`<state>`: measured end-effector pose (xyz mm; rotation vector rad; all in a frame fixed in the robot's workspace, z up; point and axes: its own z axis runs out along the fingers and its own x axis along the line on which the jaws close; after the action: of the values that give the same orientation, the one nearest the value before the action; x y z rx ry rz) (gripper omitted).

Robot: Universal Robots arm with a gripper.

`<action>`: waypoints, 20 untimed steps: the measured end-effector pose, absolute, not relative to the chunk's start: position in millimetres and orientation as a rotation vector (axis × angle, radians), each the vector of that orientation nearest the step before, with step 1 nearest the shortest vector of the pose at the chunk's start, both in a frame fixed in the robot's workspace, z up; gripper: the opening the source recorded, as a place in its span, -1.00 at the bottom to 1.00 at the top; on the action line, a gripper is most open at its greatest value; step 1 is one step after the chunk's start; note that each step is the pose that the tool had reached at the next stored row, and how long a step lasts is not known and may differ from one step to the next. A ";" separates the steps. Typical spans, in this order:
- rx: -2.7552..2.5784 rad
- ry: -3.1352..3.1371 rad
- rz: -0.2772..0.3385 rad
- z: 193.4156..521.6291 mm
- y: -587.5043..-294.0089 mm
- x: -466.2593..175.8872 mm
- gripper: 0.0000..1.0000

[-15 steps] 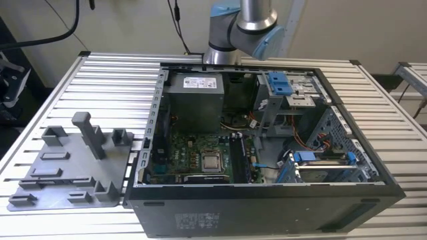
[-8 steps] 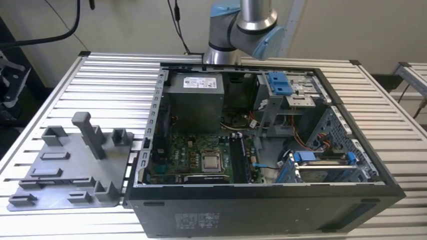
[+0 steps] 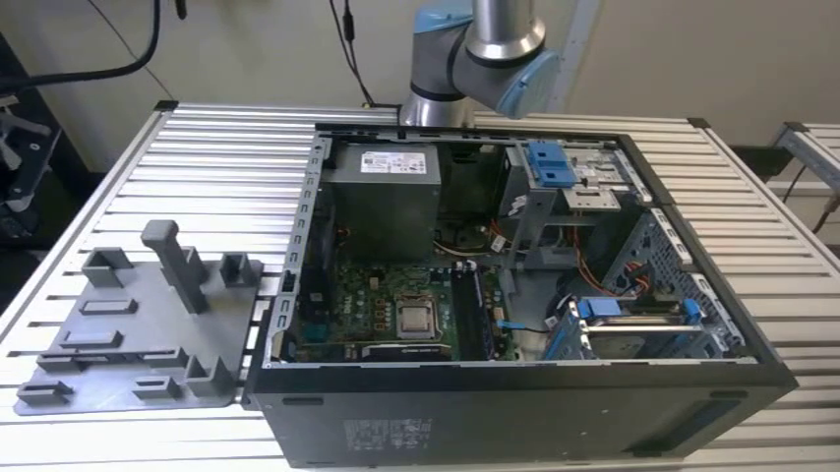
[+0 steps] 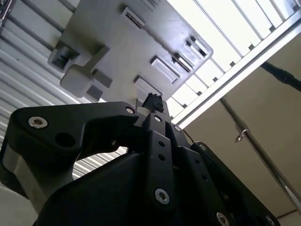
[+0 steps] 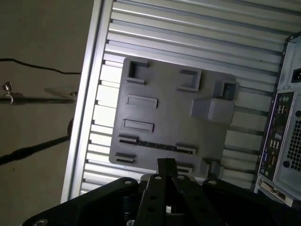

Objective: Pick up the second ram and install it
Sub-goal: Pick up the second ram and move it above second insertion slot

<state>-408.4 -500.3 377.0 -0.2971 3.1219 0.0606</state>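
Note:
The second ram (image 5: 153,145) shows as a thin dark strip standing on edge between two holders of the grey fixture plate (image 5: 164,110). In the exterior view the ram (image 3: 118,351) sits near the front of the fixture plate (image 3: 132,324), to the left of the computer case. My gripper (image 5: 165,164) hangs well above the plate, and its fingertips (image 4: 153,101) are pressed together with nothing between them. In the first wrist view the tips line up just beside the ram strip. The arm (image 3: 479,49) rises behind the case.
The open computer case (image 3: 525,379) lies on the slatted aluminium table (image 3: 197,157), with the motherboard (image 3: 393,305), grey power-supply box (image 3: 381,192) and blue drive brackets (image 3: 552,162) inside. A tall grey post stands on the fixture plate. Cables hang off the table edge (image 5: 89,94).

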 end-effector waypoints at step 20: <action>-0.739 3.054 0.046 377.0 -500.3 -408.4 -0.79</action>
<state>-408.4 -500.3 377.0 -0.7390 3.0543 0.0459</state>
